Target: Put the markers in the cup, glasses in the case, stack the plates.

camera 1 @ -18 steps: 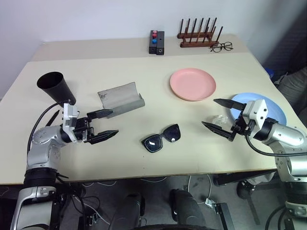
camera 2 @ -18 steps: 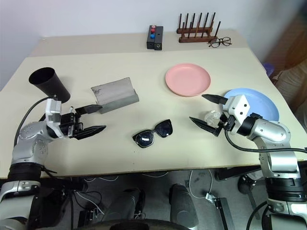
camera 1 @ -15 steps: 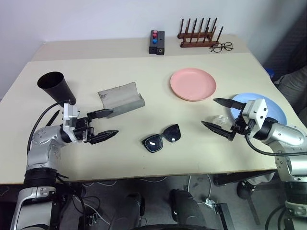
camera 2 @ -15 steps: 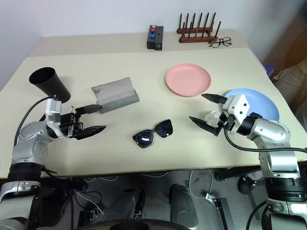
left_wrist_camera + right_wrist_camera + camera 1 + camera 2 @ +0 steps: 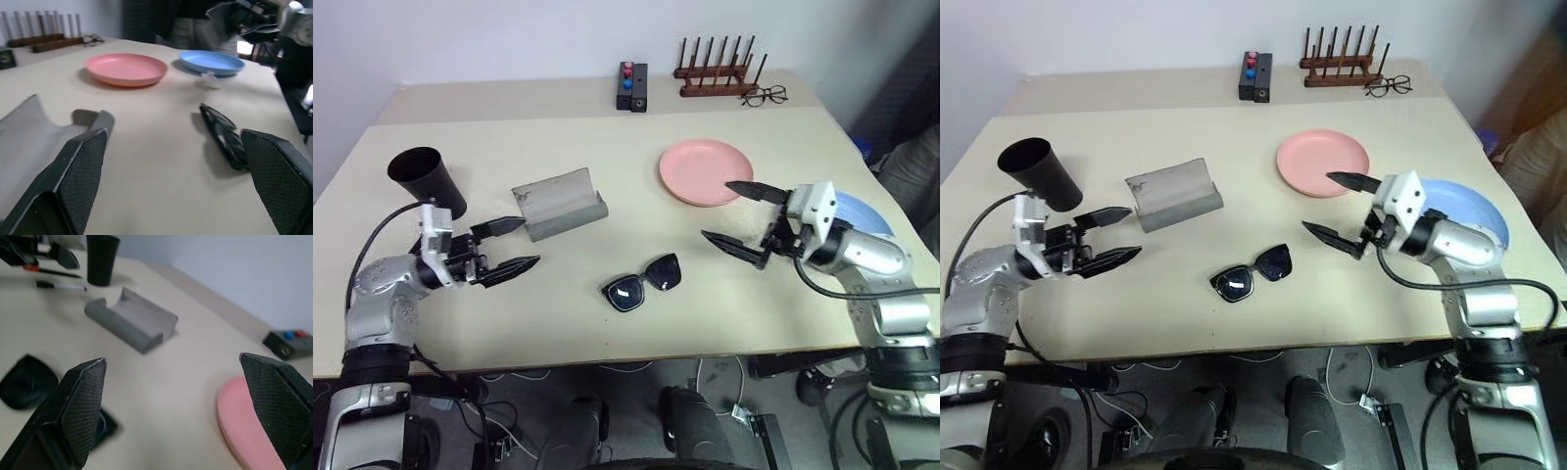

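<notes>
Standing at the table's [image 5: 607,323] twelve-o'clock edge are a wooden peg rack [image 5: 717,70], clear spectacles [image 5: 765,95] and a small black box [image 5: 632,86]. One black pair of sunglasses [image 5: 642,282] lies unfolded at centre, nothing over it; the open grey case [image 5: 558,203] sits at its ten o'clock. Two plates: pink [image 5: 706,171], and blue [image 5: 1469,211] partly behind the right arm. One black cup [image 5: 428,179], two markers [image 5: 58,284] beside it. Left gripper [image 5: 506,246] and right gripper [image 5: 736,214] hover with jaws spread, empty.

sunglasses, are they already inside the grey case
No, the sunglasses lie on the bare table, apart from the open grey case.
</notes>
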`<action>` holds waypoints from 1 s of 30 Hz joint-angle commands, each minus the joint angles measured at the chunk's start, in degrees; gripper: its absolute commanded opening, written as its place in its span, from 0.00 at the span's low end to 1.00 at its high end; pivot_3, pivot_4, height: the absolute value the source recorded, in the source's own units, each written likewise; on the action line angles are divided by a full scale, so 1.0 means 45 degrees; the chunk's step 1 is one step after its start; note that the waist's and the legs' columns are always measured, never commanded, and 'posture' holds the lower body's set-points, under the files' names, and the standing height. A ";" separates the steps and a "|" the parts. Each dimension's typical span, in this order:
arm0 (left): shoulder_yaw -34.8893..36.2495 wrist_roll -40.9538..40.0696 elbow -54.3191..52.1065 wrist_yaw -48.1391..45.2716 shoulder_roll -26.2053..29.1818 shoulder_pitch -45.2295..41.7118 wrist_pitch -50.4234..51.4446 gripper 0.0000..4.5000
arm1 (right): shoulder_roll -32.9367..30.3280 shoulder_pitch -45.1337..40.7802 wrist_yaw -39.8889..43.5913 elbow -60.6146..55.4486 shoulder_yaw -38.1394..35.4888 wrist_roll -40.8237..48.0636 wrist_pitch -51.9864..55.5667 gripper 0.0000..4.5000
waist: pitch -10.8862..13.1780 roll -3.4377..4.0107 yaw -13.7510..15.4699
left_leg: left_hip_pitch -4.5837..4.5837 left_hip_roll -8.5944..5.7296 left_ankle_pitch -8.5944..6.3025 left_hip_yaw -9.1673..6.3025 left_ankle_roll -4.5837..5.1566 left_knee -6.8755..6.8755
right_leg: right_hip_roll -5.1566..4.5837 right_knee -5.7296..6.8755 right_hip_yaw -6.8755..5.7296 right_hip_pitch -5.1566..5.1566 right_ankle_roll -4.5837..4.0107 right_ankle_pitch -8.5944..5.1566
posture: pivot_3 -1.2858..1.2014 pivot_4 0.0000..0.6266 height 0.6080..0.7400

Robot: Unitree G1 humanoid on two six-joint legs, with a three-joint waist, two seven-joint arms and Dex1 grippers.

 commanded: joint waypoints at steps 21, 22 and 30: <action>0.3619 0.0998 -0.3178 0.8393 0.2775 0.2925 0.5642 1.00 | 0.2541 -0.3340 -0.0266 0.2573 0.1988 -0.0838 0.1170 0.99 | 0.0010 0.0014 0.0040 | -0.0014 -0.0008 0.0005 -0.0007 -0.0011 -0.0026 | 0.0005 0.0005 -0.0005 -0.0026 -0.0003 0.0000 | 0.52 0.24 1.00; 0.3668 0.0982 -0.3022 0.8755 0.2769 0.2685 0.5893 1.00 | 0.2508 -0.3365 -0.0218 0.2555 0.1970 -0.0806 0.1299 0.99 | 0.0010 0.0014 0.0039 | -0.0014 -0.0009 0.0005 -0.0007 -0.0011 -0.0026 | 0.0006 0.0005 -0.0005 -0.0027 -0.0003 0.0000 | 0.52 0.24 1.00; 0.2340 0.2157 -0.0955 0.9273 0.3821 0.0936 0.6843 1.00 | 0.2611 -0.3265 -0.0737 0.2000 0.1939 -0.0970 0.1980 0.99 | 0.0010 0.0013 0.0075 | -0.0016 -0.0014 0.0007 -0.0005 -0.0014 -0.0031 | 0.0002 0.0006 -0.0008 -0.0032 -0.0002 0.0001 | 0.52 0.24 1.00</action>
